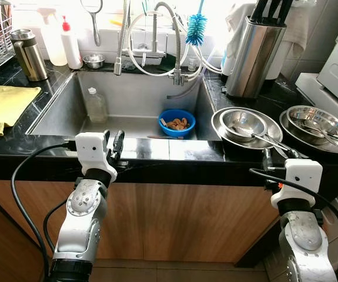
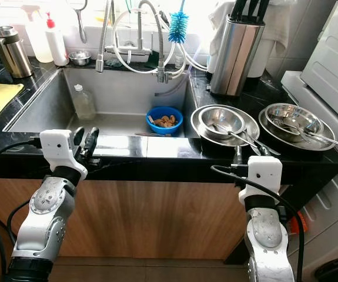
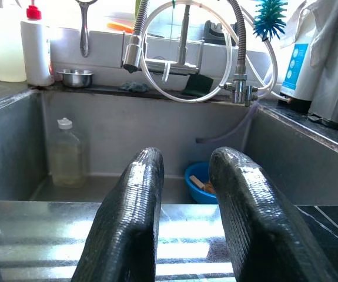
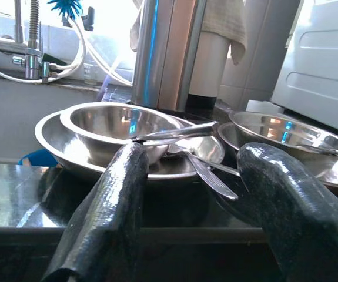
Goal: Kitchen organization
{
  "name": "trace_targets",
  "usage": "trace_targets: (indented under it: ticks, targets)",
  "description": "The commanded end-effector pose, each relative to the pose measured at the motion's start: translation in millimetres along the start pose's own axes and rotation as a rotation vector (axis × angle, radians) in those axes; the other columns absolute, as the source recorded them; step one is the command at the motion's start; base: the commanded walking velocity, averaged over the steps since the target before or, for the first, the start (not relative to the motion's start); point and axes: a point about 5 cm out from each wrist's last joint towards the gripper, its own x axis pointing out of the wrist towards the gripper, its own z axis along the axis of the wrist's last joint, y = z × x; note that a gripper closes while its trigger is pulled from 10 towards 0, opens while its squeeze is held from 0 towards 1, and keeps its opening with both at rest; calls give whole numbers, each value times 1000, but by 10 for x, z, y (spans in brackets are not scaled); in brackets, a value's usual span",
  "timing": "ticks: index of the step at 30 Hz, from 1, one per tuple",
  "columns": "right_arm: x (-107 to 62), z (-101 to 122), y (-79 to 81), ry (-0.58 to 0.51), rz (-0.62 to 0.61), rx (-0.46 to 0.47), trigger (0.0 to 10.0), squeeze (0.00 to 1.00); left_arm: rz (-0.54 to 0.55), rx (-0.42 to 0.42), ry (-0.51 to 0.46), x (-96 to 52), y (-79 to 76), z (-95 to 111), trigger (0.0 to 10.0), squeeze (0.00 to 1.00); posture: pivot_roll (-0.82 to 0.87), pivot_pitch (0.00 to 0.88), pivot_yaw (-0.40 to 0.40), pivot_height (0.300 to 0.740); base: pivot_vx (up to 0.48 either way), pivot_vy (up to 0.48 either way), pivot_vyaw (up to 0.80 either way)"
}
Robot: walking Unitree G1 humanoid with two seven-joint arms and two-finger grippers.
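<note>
**Right claw lines up on the cutlery in the steel bowls**

Start at the right gripper [image 4: 186, 194]: it hovers at the front lip of the black counter [image 1: 157, 150], fingers spread wide, nothing between them. Straight ahead of it, just past the fingertips, sits the nearer stack of steel bowls [image 1: 246, 124], a small bowl nested in a wider dish. Lying across that stack are a spoon and fork [image 4: 207, 170], handles pointing back toward the claw and a touch to its right. Their long axis runs at a slant across the gripper's own line of reach, but I judge a straight-in approach would meet the handle ends first. Further off to the right of this claw is a second bowl stack [image 1: 315, 123] with its own cutlery. Behind the bowls rises the knife block [image 1: 254, 53].

Over to the left gripper [image 1: 113, 148]: it rests at the counter edge in front of the sink [image 1: 57, 111], fingers slightly parted, holding nothing. Ahead and below it in the basin are a blue bowl of scraps [image 1: 177, 122], off to its right, and a clear bottle [image 1: 96, 106] standing upright ahead of it.

The right arm is clearly nearer the bowls; the left is nearer the sink items. Which goes first, I cannot say.
</note>
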Motion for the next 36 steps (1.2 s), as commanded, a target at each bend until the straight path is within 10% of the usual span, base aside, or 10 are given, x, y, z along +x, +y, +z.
trace_targets:
  ticks: [1, 4, 6, 21, 22, 34, 35, 36]
  targets:
    - [13, 14, 4, 5, 4, 9, 10000, 1000, -7, -3, -10, 3, -22, 51, 10000, 0, -75, 16, -60, 740, 0, 0, 0]
    - [86, 37, -5, -4, -7, -2, 10000, 965, -17, -7, -11, 37, -42, 35, 10000, 0, -80, 29, -56, 740, 0, 0, 0]
    - [135, 59, -10, -10, -13, -12, 10000, 0, -21, -9, -10, 43, -55, 32, 10000, 0, -85, 31, -50, 740, 0, 0, 0]
    - [371, 230, -38, -72, -10, -20, 10000, 0, -107, 36, 30, 86, -140, -43, 10000, 0, -77, 23, -51, 740, 0, 0, 0]
    - [370, 207, -11, -66, -6, -14, 10000, 0, -104, 30, 35, 111, -116, -53, 10000, 1000, -71, 18, -51, 740, 0, 0, 0]
    - [343, 116, 61, -44, 11, -1, 10000, 0, -95, 50, 36, 111, -138, -64, 10000, 1000, -69, 0, -39, 740, 0, 0, 0]
    - [344, 95, 75, -39, 15, 0, 10000, 0, -83, 58, 32, 121, -133, -63, 10000, 0, -69, 0, -39, 740, 0, 0, 0]
    - [345, 90, 77, -37, 15, 0, 10000, 0, -78, 57, 30, 124, -130, -63, 10000, 0, -69, 0, -39, 740, 0, 0, 0]
